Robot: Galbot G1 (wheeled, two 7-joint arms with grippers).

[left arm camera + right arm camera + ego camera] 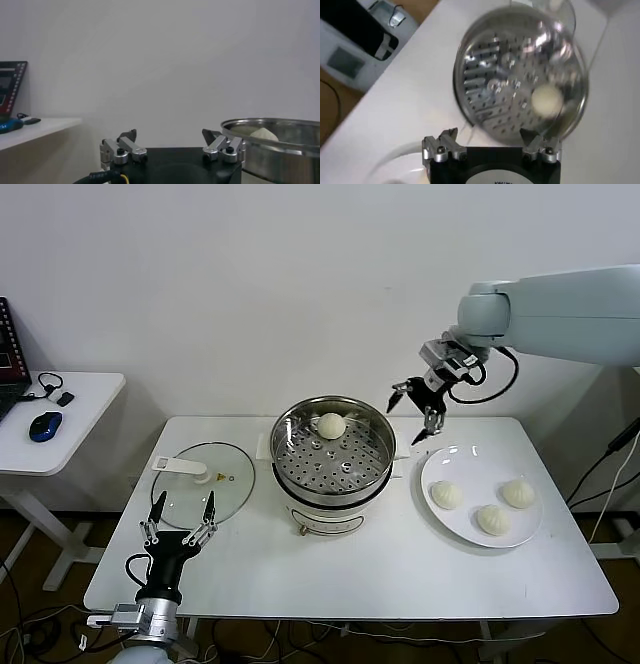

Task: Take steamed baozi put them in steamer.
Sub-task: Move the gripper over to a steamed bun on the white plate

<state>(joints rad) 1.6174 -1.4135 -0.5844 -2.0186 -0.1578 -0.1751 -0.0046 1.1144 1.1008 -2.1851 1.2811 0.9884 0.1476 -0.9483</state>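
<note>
4 baozi: 1 baozi (331, 424) lies on the perforated tray at the far side of the steamer (333, 450), and 3 baozi (484, 504) sit on the plate (440, 464) right of the steamer. Each is round, cream-white and pleated. The right gripper (418, 416) hangs between steamer and plate, fingers spread wide, empty. The left gripper (181, 521) hovers over 1 glass lid (200, 482) left of the steamer, fingers apart, empty.
</note>
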